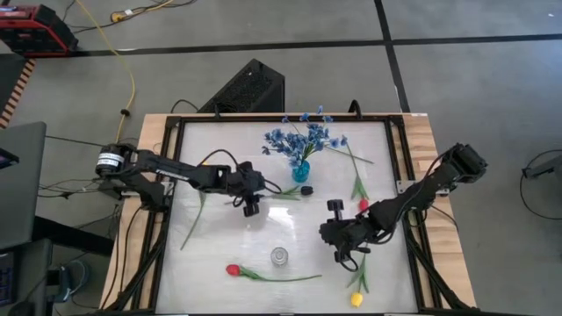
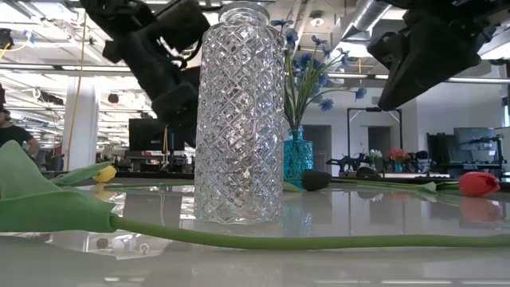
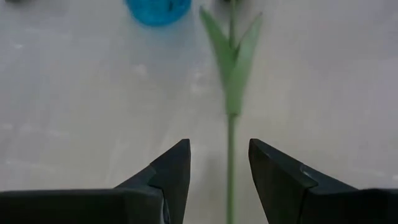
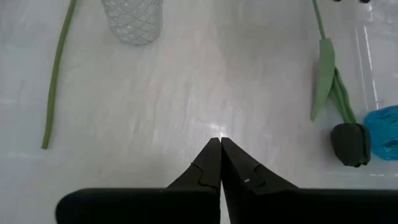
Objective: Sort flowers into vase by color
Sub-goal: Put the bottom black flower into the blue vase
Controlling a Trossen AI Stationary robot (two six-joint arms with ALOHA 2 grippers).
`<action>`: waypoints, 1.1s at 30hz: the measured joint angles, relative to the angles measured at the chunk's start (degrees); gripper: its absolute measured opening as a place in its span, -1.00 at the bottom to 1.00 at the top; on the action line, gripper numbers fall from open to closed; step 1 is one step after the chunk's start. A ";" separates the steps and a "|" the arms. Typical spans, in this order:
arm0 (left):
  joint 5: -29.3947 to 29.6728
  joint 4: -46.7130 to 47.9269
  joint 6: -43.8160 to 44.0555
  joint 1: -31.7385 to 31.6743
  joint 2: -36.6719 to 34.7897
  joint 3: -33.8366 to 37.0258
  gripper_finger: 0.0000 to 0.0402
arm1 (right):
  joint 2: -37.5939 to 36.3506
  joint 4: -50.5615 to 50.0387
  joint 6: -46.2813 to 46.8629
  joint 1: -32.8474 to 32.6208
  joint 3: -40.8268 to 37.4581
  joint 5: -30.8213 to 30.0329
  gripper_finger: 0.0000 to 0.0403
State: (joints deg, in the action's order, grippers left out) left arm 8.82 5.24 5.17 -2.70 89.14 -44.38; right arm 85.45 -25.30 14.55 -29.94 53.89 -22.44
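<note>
Closest to the low camera lies a long green stem (image 2: 263, 237) with a broad leaf, running across the front of the white table (image 1: 219, 263) just before the clear cut-glass vase (image 2: 239, 112); seen from above, this stem belongs to the red tulip (image 1: 233, 270) lying beside that vase. The left gripper (image 3: 219, 177) hangs low over the table with its fingers spread, and a thin green stem (image 3: 231, 155) runs between them without either finger touching it; that stem leads past its leaves toward the blue vase (image 3: 158, 9). In the high view this gripper sits to the left of the blue vase, which holds the blue flower sprays (image 1: 303, 136). A dark, near-black bud (image 1: 306, 189) lies on the table just beside the foot of the blue vase, on the side toward the clear vase. The right gripper (image 4: 220, 158) has its fingers pressed together and holds nothing; it hovers over bare table to the right of the clear vase, well apart from the blue vase. Near it, farther from the blue vase, lie a red tulip head (image 1: 363, 205) and, toward the table's front edge, a yellow tulip (image 1: 356, 298). Another loose green stem (image 1: 195, 219) lies well to the left of the blue vase, under the left arm.
</note>
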 joint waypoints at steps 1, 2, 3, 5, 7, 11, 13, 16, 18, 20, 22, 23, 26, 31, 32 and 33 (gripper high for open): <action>0.01 -0.63 0.02 -0.25 0.00 0.73 -0.24 | 0.00 0.00 -0.06 0.14 0.00 -0.04 -0.83; 0.00 -1.49 0.08 -0.44 0.01 1.48 -0.24 | 0.00 0.01 -0.47 0.26 0.00 -0.04 -0.83; -0.21 -2.45 0.11 -0.57 0.02 2.22 -0.24 | 0.00 0.04 -0.82 0.45 0.00 -0.04 -0.83; -1.45 -3.90 0.42 -0.66 0.02 3.58 -0.24 | 0.00 0.04 -0.93 0.54 0.00 -0.10 -0.83; -2.16 -5.89 1.57 -0.64 0.02 5.32 -0.24 | 0.00 0.02 -1.33 0.86 0.00 -0.09 -0.83; -2.42 -10.73 3.43 -0.68 0.02 8.32 -0.24 | 0.00 0.03 -1.49 1.23 0.00 -0.12 -0.83; -2.47 -13.15 4.11 -0.68 0.77 9.77 -0.24 | 0.00 0.04 -1.49 1.28 0.00 -0.12 -0.83; -2.51 -14.51 5.30 -0.66 2.01 11.10 -0.24 | 0.00 0.03 -1.48 1.58 0.00 -0.14 -0.83; -2.34 -15.36 5.64 -0.58 2.94 10.88 -0.24 | 0.02 -0.01 -1.49 1.60 0.00 -0.12 -0.83; -2.83 -15.61 5.27 -0.33 3.87 10.86 -0.24 | 0.02 -0.19 -1.49 1.60 0.01 -0.14 -0.83; -3.38 -15.38 3.74 -0.06 4.24 10.81 -0.26 | 0.02 -0.62 -1.49 1.60 0.00 -0.14 -0.83; -3.42 -15.05 3.20 0.18 4.29 10.82 -0.29 | 0.02 -0.70 -1.47 1.60 0.00 -0.14 -0.83; -3.63 -13.47 1.88 0.78 4.31 10.30 -0.48 | 0.02 -2.12 -1.06 1.58 0.00 -0.07 -0.83; -5.55 -3.19 1.43 0.94 2.76 6.96 -0.94 | 0.04 -9.31 0.91 0.61 0.02 2.83 -0.83; -5.96 -0.23 1.06 1.03 2.06 6.29 -0.95 | 0.04 -11.10 2.11 0.26 0.00 2.94 -0.83; -6.12 2.41 0.51 1.27 1.19 5.26 -0.96 | 0.01 -13.05 3.36 -0.01 0.02 3.02 -0.83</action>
State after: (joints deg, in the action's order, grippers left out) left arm 2.70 7.64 5.68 -1.43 90.33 -39.12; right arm 85.46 -38.35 17.90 -29.95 53.91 -19.43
